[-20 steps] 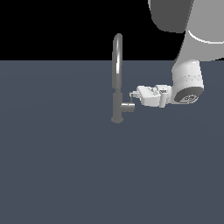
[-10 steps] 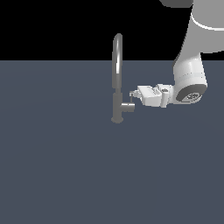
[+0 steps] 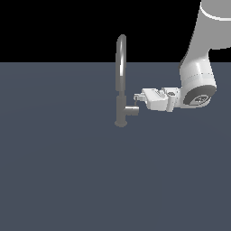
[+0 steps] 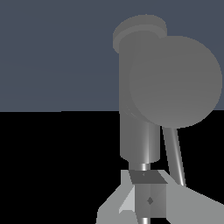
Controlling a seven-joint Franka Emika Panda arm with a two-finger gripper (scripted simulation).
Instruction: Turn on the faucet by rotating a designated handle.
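The handle (image 3: 132, 110) is a short grey stub jutting from the lower body of the faucet (image 3: 120, 81) toward the exterior view's right, low on the faucet and just above its small round base. A thin lever pin (image 3: 136, 98) rises from the stub's outer end. In the wrist view the handle (image 4: 176, 81) fills much of the picture as a round grey end face, with the faucet's thicker body (image 4: 138, 131) behind it and the pin (image 4: 174, 155) running as a slim rod from the stub toward the camera.

The faucet stands upright on the dark grey-blue worktop (image 3: 67, 171), its arched spout curving over at the top against the black background.

The gripper (image 3: 138, 99) reaches in level from the exterior view's right, its tip at the pin just above the stub's end. The jaws look nearly closed, and the pin sits right at the fingertips, but whether they actually clamp it cannot be told. Behind the gripper, the white arm (image 3: 198, 67) rises out of the frame.
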